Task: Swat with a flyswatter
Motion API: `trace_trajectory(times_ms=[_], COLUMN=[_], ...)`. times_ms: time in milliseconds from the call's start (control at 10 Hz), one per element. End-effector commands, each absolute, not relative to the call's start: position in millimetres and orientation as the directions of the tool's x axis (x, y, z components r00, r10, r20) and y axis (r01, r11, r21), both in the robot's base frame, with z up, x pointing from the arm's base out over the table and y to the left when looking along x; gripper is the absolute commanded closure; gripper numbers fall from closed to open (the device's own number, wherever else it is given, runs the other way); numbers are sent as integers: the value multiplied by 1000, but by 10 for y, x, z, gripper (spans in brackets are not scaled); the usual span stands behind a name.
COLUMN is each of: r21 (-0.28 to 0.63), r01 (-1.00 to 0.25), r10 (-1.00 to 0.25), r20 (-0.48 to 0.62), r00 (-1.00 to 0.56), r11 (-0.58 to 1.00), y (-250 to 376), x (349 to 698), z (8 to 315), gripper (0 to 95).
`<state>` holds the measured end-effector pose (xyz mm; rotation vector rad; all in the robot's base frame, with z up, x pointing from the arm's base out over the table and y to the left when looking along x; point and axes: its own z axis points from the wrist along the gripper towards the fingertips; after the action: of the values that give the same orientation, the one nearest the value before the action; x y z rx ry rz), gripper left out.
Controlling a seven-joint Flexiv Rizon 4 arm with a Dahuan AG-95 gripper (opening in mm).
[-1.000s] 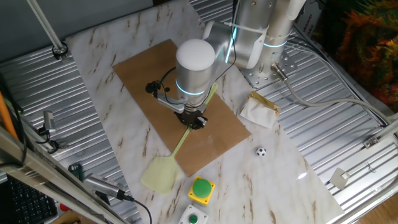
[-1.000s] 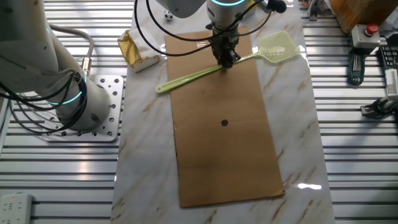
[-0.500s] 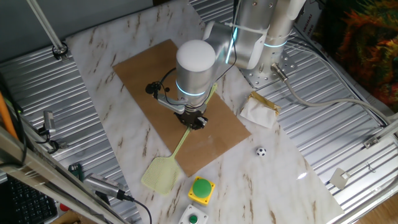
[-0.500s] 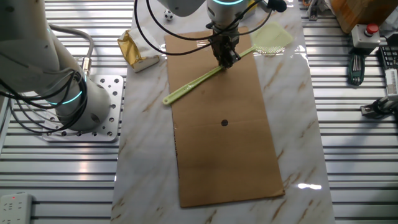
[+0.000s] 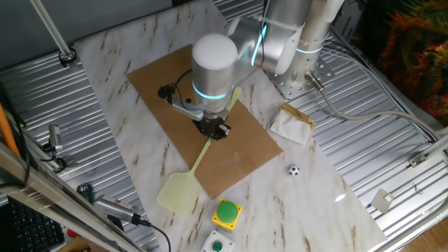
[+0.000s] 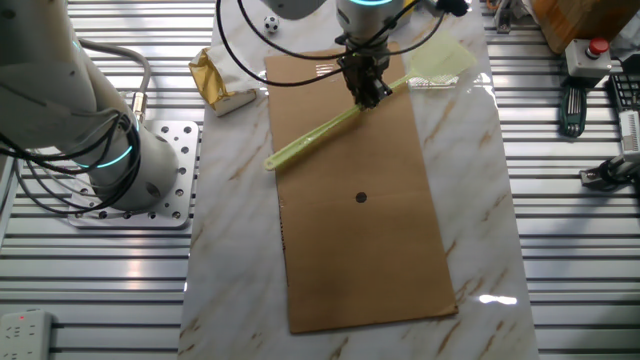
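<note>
Gripper (image 6: 369,93): fingers clamped on the handle of the flyswatter (image 6: 330,128), roughly mid-shaft, nearer the head than the free end.

Flyswatter: pale yellow-green, held at a slant over the brown sheet (image 6: 360,230). Mesh head (image 5: 179,194) lies beyond the sheet's edge, over the marble tabletop (image 5: 126,63); whether it touches the marble cannot be told. Handle's free end points back across the sheet toward the arm's base.

Small dark dot (image 6: 361,197): on the sheet, well apart from the head — likely the swat target, though too small to identify.

Nearby: green push-button (image 5: 227,212) close to the head; small black-and-white ball (image 5: 294,170) on the marble; crumpled wrapper (image 5: 294,123) beside the sheet.

Risks, as judged: the thin shaft could pivot or slip between the fingers on impact; a swing from this pose may land off the sheet — or strike the button.
</note>
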<state>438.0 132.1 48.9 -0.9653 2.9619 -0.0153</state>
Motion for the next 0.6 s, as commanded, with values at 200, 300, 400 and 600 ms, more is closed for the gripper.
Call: trace_trajectory(times_ms=[200,300,400,600], r21=[-17,-17,-24,-26], r01=[-629,-653,-696,-759], r10=[-629,-653,-696,-760], r20=[-23,-22,-14,-14], r00=[-777,-757,-718,-650], r11=[777,757,718,650], y=[1216,1193,1196,1201], x=[4371,4346,4341,4350], z=[652,698,730,758], gripper=[950,950,950,950])
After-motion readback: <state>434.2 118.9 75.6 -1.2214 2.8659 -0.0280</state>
